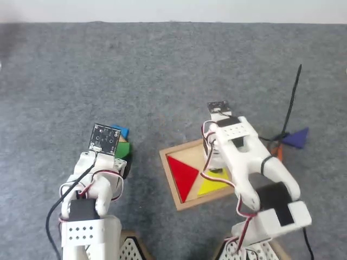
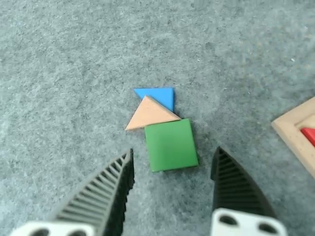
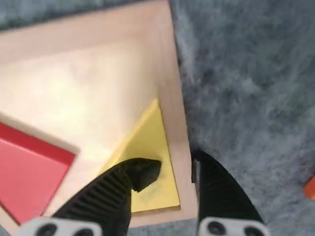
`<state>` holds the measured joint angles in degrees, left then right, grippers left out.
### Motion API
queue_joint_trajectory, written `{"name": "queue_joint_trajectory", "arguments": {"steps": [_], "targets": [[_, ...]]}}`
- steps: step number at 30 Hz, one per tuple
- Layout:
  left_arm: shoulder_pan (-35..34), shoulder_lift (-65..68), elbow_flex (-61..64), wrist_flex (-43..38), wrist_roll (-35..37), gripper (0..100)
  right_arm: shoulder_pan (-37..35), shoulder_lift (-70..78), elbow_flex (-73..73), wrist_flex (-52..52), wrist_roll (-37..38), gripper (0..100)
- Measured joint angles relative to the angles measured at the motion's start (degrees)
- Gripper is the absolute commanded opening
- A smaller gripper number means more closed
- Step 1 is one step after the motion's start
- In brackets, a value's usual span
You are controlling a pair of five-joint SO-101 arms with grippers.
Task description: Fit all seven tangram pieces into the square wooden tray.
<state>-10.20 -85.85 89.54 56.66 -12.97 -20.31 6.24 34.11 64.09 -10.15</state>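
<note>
Right claw [image 3: 172, 167] apart, one finger on yellow triangle [image 3: 150, 142], other outside tray [image 3: 178, 108] rim | red triangle [image 3: 29, 167] in tray nearby | left claw [image 2: 173, 153] apart over green square [image 2: 171, 145], tan triangle [image 2: 151, 115] touching it, blue triangle [image 2: 158, 95] beyond | step: likely seating yellow; next: lift clear, close on square

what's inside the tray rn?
Red triangle and yellow triangle lie inside the tray, bare wood between them in the right wrist view. The right arm covers the tray's other half in the high view; what lies there is hidden.
</note>
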Motion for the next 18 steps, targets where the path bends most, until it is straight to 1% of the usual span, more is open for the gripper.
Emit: {"name": "queue_joint_trajectory", "arguments": {"steps": [5,14,18], "targets": [[0.0,0.0,0.0,0.0,0.0,25,-0.4,6.2,-8.6,0.6,-2.6,13.3],[0.0,0.0,0.0,0.0,0.0,25,0.3,24.8,-35.9,12.3,-9.0,13.4],[0.0,0.0,0.0,0.0,0.0,25,1.1,28.7,-42.8,13.1,-13.2,13.4]]}}
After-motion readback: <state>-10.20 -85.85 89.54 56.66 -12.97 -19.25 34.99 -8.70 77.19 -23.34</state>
